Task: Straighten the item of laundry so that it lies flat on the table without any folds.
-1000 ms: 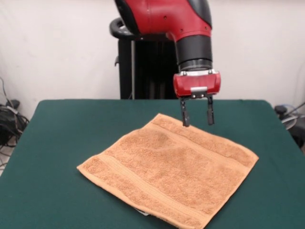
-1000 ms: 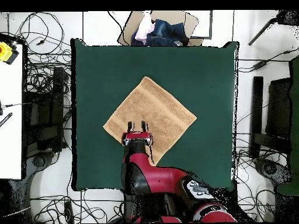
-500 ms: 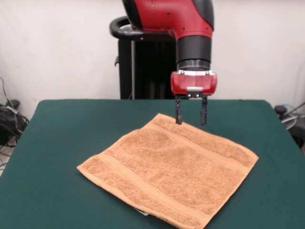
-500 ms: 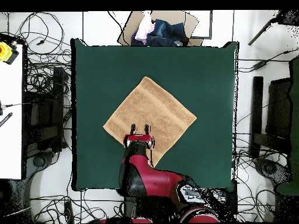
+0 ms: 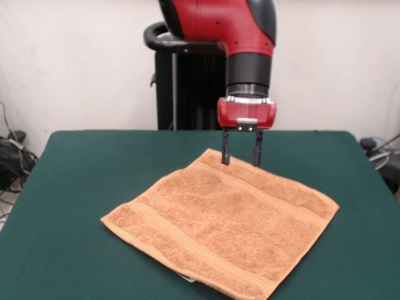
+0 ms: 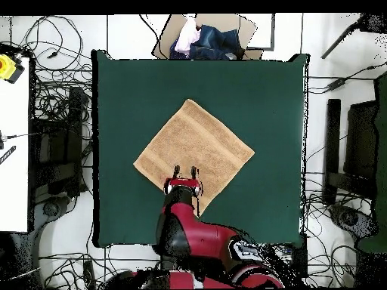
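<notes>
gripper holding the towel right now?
No. The gripper is open, its fingers spread apart above the towel near its far edge, with no cloth between them.

1. The towel (image 5: 222, 234) is orange-tan terry, with woven border bands of the same colour (slightly smoother than the pile).
2. The table (image 5: 81, 181) has a plain dark green top.
3. The gripper (image 5: 240, 157) has a glossy red body with a small silver plate and thin black fingers (image 5: 225, 153).
4. The arm (image 5: 219, 25) is red with black sections.
5. The wall (image 5: 75, 62) behind is off-white.
6. The pedestal (image 5: 187, 94) is black.
7. In the overhead view, a box (image 6: 204, 38) holds blue and pale pink cloth (its cardboard is tan).
</notes>
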Controlling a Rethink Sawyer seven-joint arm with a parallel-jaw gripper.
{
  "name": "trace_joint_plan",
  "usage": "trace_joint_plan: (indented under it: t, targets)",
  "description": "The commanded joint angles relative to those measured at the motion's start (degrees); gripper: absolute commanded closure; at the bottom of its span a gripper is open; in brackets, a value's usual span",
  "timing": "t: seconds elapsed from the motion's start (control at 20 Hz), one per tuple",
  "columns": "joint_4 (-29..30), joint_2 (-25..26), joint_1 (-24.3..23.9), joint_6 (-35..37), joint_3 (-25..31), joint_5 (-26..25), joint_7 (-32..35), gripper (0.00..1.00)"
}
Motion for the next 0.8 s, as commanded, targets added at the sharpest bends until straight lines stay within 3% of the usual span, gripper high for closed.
trace_joint_plan:
  t: [0.05, 0.8]
  targets:
    - [-2.5, 5.4, 1.9, -3.5, -1.5, 4.7, 13.2, 0.00]
    - [-4.3, 13.7, 5.1, -12.5, -2.7, 10.4, 14.4, 0.00]
